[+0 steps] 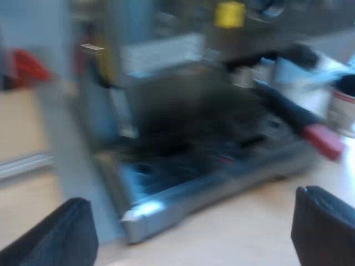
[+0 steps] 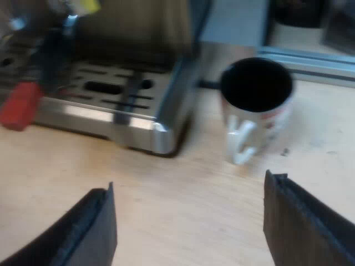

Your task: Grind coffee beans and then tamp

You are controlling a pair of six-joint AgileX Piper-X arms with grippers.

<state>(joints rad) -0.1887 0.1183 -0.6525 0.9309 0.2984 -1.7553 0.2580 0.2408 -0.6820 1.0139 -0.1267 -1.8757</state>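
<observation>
My left hand point(image 1: 191, 202) is spread wide and empty, low over the pale wooden tabletop point(image 1: 249, 221). My right hand point(image 2: 189, 185) is spread and empty too. Just ahead is the steel espresso machine point(image 1: 166, 202) with its slotted drip tray. The metal holder point(image 1: 291, 113) juts from its front, dark handle ending in red. It looks locked in. A white mug point(image 2: 256, 105) stands beside the machine. Grinding looks unstarted to me, so next I need a square grip on that handle. Beyond the mug lies a pale metal rail point(image 2: 310, 61).
</observation>
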